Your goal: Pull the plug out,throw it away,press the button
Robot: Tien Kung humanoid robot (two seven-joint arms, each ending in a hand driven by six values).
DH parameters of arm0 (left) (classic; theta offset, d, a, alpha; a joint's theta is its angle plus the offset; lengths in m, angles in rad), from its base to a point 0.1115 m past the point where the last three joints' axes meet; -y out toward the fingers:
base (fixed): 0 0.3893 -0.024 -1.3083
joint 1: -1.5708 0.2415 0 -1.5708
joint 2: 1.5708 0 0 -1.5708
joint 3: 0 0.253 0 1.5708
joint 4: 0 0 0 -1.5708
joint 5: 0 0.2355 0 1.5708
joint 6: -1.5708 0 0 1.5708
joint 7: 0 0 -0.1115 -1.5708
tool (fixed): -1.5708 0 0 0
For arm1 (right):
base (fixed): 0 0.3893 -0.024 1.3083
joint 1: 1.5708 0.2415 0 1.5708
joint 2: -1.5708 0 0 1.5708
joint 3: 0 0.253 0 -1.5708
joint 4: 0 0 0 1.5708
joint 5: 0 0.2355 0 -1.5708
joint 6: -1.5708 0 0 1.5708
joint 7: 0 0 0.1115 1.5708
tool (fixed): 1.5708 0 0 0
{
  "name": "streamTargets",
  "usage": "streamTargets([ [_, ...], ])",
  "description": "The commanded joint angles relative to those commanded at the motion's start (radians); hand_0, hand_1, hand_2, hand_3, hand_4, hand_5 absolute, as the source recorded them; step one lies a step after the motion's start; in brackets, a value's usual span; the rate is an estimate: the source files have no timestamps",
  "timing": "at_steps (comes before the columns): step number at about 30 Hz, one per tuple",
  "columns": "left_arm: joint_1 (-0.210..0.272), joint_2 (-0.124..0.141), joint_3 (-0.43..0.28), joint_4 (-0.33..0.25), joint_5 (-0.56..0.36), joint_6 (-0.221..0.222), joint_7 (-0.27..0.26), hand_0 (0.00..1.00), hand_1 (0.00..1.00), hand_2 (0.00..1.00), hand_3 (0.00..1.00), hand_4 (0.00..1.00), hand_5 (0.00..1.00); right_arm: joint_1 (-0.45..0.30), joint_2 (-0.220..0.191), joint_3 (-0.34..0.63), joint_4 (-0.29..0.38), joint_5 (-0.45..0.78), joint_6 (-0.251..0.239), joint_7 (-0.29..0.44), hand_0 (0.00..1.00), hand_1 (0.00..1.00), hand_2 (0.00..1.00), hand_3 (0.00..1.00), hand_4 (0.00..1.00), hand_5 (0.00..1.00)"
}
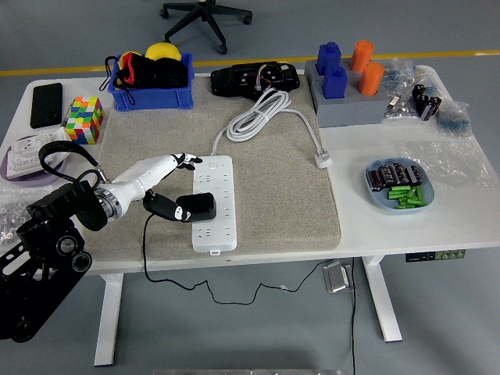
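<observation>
From my station I see the left robot hand (173, 181) reaching in over the grey mat (266, 164) on the white counter (406, 226), its white fingers (184, 160) extended toward the left edge of the white power strip (213, 201) while the thumb side comes in below against the black plug (195, 208); I cannot tell whether it has a firm grip. That plug sits on the strip around its middle, with a thin black cord (148, 258) trailing off the counter's near edge. The strip's white cable (262, 117) is coiled farther back on the mat.
</observation>
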Motion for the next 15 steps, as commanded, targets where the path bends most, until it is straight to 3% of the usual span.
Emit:
streamTargets([
  [5, -0.012, -0.005, 0.02, 0.031, 0.013, 0.029, -0.008, 0.877, 0.831, 0.799, 0.847, 0.998, 0.002, 0.002, -0.001, 0.001, 0.0, 0.0, 0.0, 0.0, 0.752, 0.7, 0.71, 0.725, 0.759, 0.646],
  [6, -0.016, -0.008, 0.023, 0.041, 0.017, 0.036, -0.011, 0.827, 0.69, 0.67, 0.753, 0.959, 0.002, 0.001, -0.001, 0.001, -0.001, 0.001, -0.001, 0.0, 0.752, 0.701, 0.709, 0.725, 0.761, 0.646],
  [12, -0.029, -0.019, 0.045, 0.077, 0.026, 0.051, -0.006, 0.827, 0.69, 0.67, 0.753, 0.959, 0.002, 0.003, -0.001, 0.002, -0.001, 0.001, 0.0, 0.0, 0.752, 0.701, 0.709, 0.725, 0.761, 0.646],
  [13, -0.03, -0.021, 0.05, 0.082, 0.026, 0.051, -0.003, 0.751, 0.599, 0.582, 0.647, 0.913, 0.002, 0.003, -0.001, 0.001, 0.0, 0.001, 0.0, 0.0, 0.751, 0.7, 0.709, 0.724, 0.761, 0.645],
  [15, -0.031, -0.023, 0.055, 0.086, 0.021, 0.051, -0.001, 0.751, 0.599, 0.582, 0.647, 0.913, 0.002, 0.004, -0.001, 0.001, 0.0, 0.001, 0.0, 0.0, 0.751, 0.7, 0.709, 0.724, 0.761, 0.645],
])
